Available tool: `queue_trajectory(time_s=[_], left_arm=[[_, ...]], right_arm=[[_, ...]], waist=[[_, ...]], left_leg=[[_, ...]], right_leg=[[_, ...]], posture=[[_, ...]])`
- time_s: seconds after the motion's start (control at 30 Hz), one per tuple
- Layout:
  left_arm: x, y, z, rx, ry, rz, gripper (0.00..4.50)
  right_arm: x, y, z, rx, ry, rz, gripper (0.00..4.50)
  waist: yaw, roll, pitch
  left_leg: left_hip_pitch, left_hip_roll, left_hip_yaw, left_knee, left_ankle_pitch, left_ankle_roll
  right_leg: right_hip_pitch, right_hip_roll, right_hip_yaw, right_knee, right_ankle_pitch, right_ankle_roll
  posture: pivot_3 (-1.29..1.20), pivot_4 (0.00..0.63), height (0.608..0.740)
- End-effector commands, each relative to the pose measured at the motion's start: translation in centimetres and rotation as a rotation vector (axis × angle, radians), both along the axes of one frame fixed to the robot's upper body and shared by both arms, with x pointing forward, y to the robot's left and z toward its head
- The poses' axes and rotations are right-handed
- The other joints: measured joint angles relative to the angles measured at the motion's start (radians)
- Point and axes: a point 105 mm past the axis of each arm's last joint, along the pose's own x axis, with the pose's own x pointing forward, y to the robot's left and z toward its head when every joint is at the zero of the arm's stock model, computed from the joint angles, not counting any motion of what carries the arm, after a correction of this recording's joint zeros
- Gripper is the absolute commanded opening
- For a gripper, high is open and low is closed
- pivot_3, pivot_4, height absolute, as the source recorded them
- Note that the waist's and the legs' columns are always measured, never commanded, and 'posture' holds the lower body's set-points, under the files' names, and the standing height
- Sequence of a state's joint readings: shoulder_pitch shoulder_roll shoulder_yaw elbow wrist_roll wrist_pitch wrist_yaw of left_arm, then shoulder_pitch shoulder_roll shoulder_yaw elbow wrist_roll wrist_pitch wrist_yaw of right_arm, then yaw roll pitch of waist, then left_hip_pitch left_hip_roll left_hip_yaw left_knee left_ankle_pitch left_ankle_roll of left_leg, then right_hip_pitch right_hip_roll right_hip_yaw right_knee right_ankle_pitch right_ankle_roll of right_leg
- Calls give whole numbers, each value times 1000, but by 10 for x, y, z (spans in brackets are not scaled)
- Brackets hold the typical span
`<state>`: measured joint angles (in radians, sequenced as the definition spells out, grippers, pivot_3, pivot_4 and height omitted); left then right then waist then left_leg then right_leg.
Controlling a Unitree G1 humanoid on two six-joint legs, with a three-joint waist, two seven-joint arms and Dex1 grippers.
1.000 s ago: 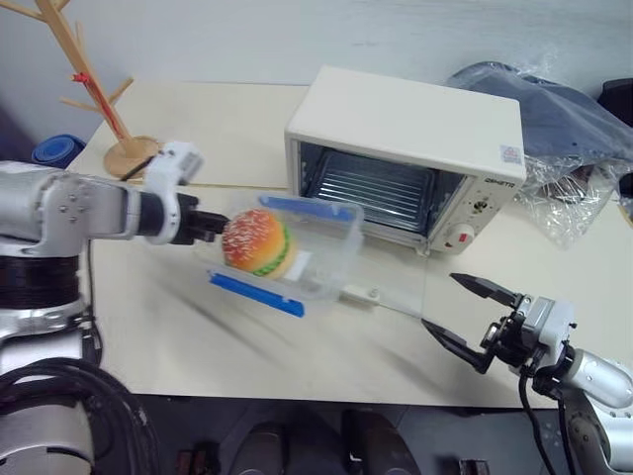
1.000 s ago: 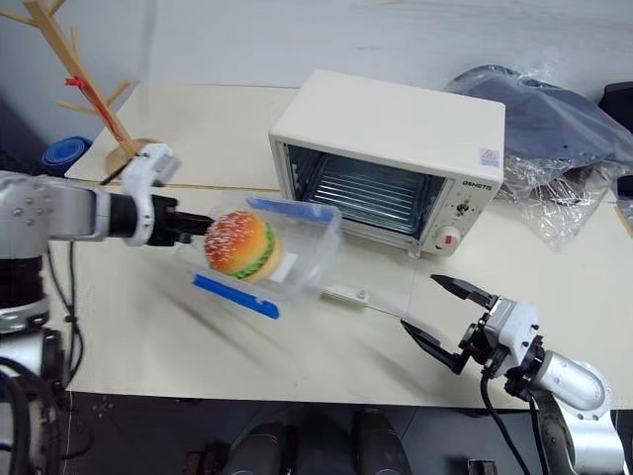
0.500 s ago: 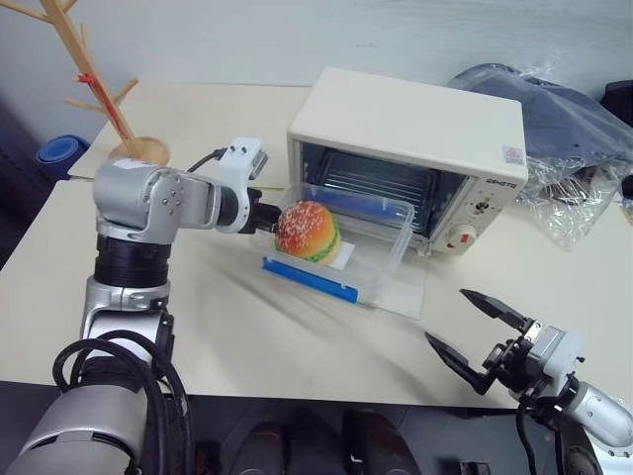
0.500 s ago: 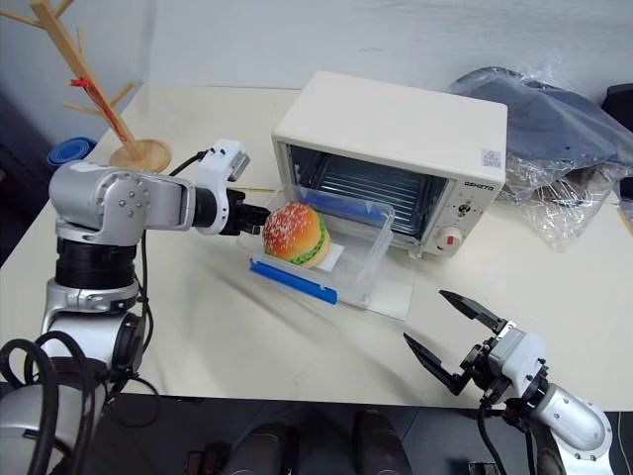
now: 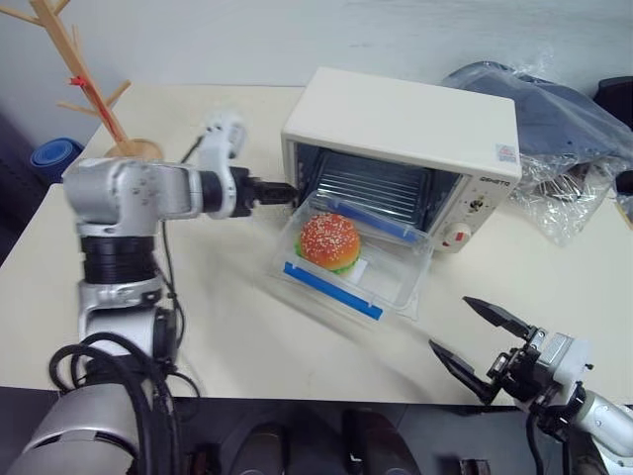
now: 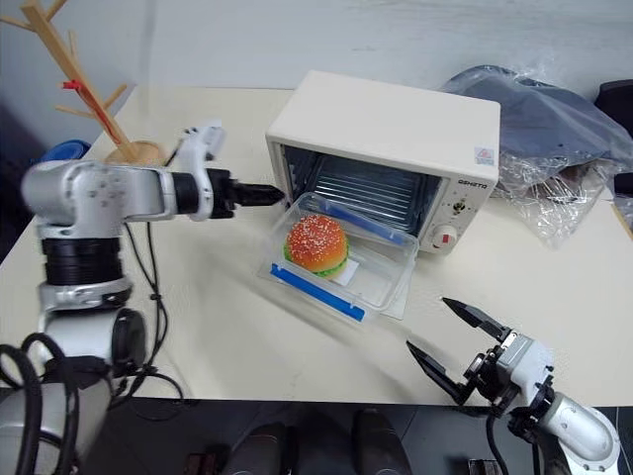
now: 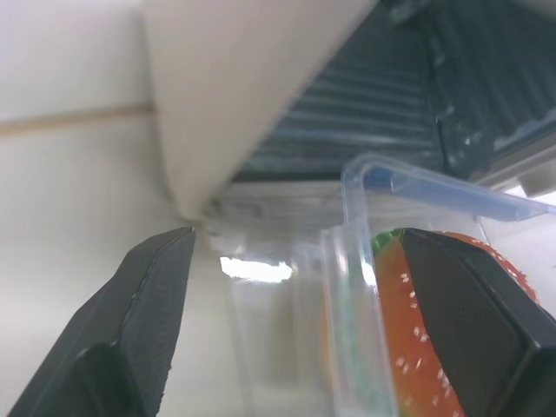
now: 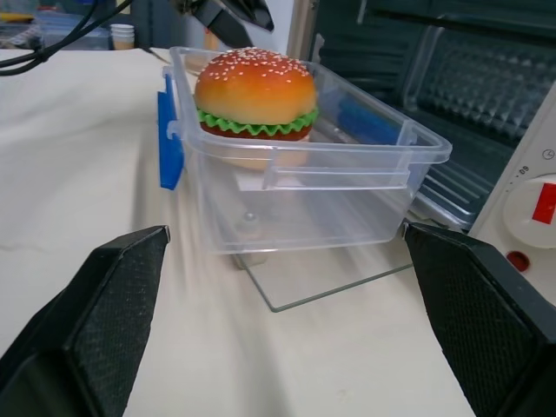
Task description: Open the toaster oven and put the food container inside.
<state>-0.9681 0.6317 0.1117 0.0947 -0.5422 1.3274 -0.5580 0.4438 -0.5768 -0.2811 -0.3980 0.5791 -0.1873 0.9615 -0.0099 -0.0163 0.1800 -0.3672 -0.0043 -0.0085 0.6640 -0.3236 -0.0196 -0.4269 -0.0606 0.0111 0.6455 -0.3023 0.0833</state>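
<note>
beside left hand (image 5: 287, 192), food container (image 5: 353, 264)

oven mouth: toaster oven (image 5: 415, 134) door down flat, cavity open, but food container (image 5: 351, 262) sits on the door across the opening.
left side: left gripper (image 5: 287, 192) at the oven's front corner.
near worktop (image 5: 227, 327): bare, free passage.
right: plastic bag (image 5: 564, 139) beside oven.

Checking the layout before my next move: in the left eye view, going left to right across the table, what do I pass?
Wooden branch stand → left pincer → food container with the toy burger → red knob on the toaster oven → right pincer → crumpled plastic bag.
</note>
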Motion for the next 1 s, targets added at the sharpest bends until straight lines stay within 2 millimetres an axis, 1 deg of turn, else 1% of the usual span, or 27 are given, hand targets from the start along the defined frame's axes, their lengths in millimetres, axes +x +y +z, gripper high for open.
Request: queue_trajectory(time_s=[0.03,0.07,0.1,0.13,0.17,0.2,0.27,0.3,0.33,0.37,0.4,0.43,0.53,0.67,0.77,0.9,1.0], left_arm=[[-36,11,-6,149,-304,-352,3362],[-47,12,-13,181,-359,-451,3054],[-56,15,-29,230,-336,-516,2744],[-62,14,-43,250,-317,-561,2505],[-66,14,-52,263,-302,-587,2166],[-72,10,-60,248,-300,-622,1883],[-80,-8,-69,170,-339,-681,1271],[-82,-14,-71,143,-353,-695,969],[-82,-20,-75,128,-363,-696,651],[-77,-28,-79,118,-382,-674,357],[-70,-36,-81,108,-395,-644,50],[-63,-43,-83,88,-407,-609,6],[-49,-59,-84,50,-430,-550,6],[-26,-73,-79,1,-453,-425,6],[-19,-79,-71,-39,-480,-380,6],[-13,-87,-66,-69,-501,-351,6],[-13,-91,-67,-61,-505,-354,6]], right_arm=[[-29,8,-16,-110,228,178,3881],[-37,10,-21,-134,293,219,3548],[-42,13,-23,-148,320,245,3164],[-46,18,-24,-151,340,273,2902],[-47,21,-24,-152,349,289,2524],[-47,26,-22,-149,345,300,2213],[-41,40,-17,-133,315,322,1522],[-38,44,-15,-131,300,328,1205],[-34,49,-13,-127,283,333,778],[-26,53,-11,-118,261,329,517],[-20,57,-9,-116,242,327,155],[-12,61,-6,-113,224,321,36],[10,66,3,-117,171,275,36],[48,61,25,-124,61,146,36],[66,57,34,-122,20,87,36],[87,51,42,-144,-41,32,36],[96,51,46,-156,-71,28,36]], waist=[[-5,4,-2],[2,5,-3],[10,3,-2],[13,2,-2],[18,1,-2],[25,1,-2],[34,1,-2],[36,1,-2],[37,1,-2],[37,1,-2],[36,1,-2],[35,1,-2],[35,1,-2],[32,1,-2],[33,1,-2],[33,1,-2],[35,1,-2]], left_leg=[[1,0,0,-1,0,0],[1,0,1,-2,0,-1],[3,1,2,-3,0,-1],[2,1,1,-2,0,-1],[0,1,-2,1,0,-1],[1,1,-3,2,0,1],[6,0,-6,2,-6,10],[9,0,-7,2,-7,12],[11,0,-8,2,-8,13],[10,0,-8,2,-8,14],[10,0,-8,2,-8,15],[10,0,-8,2,-8,15],[9,-1,-7,3,-8,14],[8,0,-7,3,-7,13],[8,-1,-6,4,-7,13],[8,-1,-6,4,-7,13],[7,-2,-5,6,-7,14]], right_leg=[[0,0,1,-1,0,-1],[0,0,3,-3,-1,-2],[1,0,4,-4,-2,-3],[1,0,3,-5,-2,-3],[2,0,0,-5,-2,-3],[5,-1,0,-6,-2,-3],[13,-2,-2,-9,-1,-2],[17,-3,-3,-11,-1,-2],[20,-3,-4,-13,-1,-2],[20,-4,-3,-14,0,-1],[20,-4,-3,-15,0,-1],[20,-3,-3,-15,0,0],[19,-2,-4,-15,1,1],[17,-1,-3,-13,1,1],[16,-1,-3,-12,1,1],[16,-1,-3,-12,1,1],[16,-1,-3,-11,1,2]], posture=[[0,150,740],[0,150,740],[0,150,740],[0,150,740],[0,150,740],[0,150,740],[0,150,740],[0,150,740],[0,150,740],[0,150,740],[0,150,740],[0,150,740],[0,150,740],[0,150,740],[0,150,740],[0,150,740],[0,150,740]])
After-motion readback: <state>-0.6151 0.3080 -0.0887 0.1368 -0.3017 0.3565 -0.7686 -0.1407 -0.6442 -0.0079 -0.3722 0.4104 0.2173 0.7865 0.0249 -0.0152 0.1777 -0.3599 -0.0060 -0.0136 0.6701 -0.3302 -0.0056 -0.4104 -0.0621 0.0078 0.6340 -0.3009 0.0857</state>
